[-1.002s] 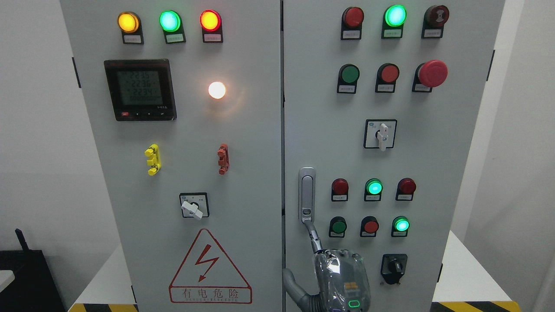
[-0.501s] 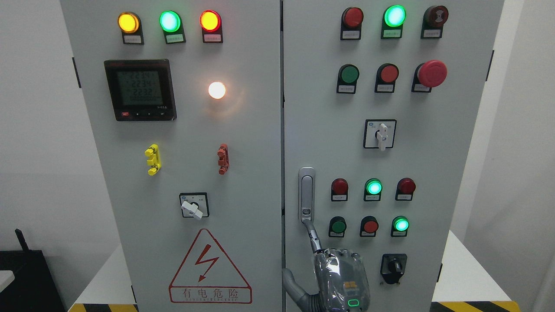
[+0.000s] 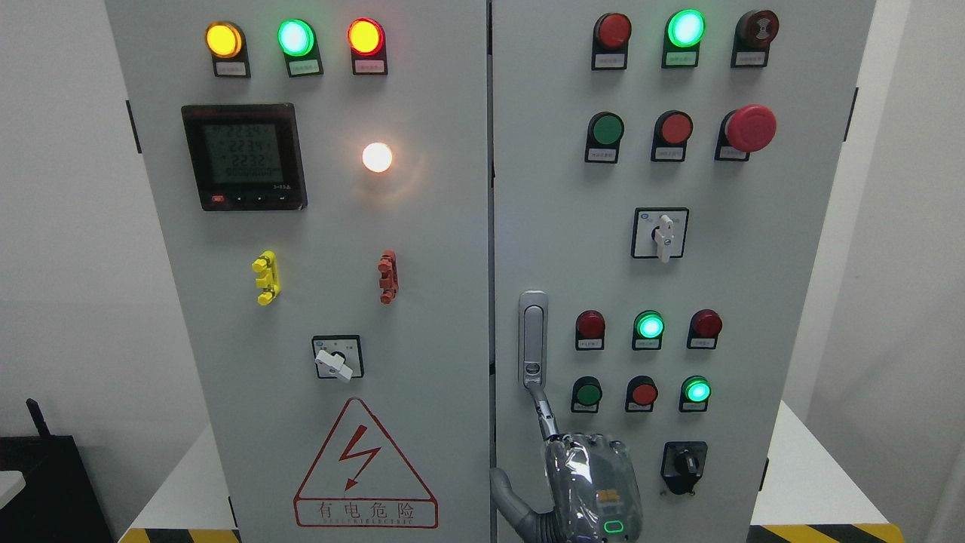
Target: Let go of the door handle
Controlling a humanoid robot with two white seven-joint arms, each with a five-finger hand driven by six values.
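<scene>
The silver door handle (image 3: 533,339) stands upright in its recess at the left edge of the cabinet's right door (image 3: 754,302). My right hand (image 3: 592,483) is just below it, at the bottom of the picture, with its back towards me. Its index finger (image 3: 544,411) is stretched upward and its tip meets the handle's lower end. The thumb (image 3: 503,490) sticks out to the left, near the door seam. Nothing is grasped in the hand, and its other fingers are hidden behind the palm.
The right door carries red and green push buttons, a red mushroom stop button (image 3: 750,128), a white rotary switch (image 3: 662,235) and a black knob (image 3: 684,466) beside my hand. The left door (image 3: 339,302) has a meter, lamps and a warning triangle. Both doors look shut.
Almost nothing differs: my right hand and the right door's buttons have drifted a couple of pixels to the left. The index finger stays at the handle's lower end.
</scene>
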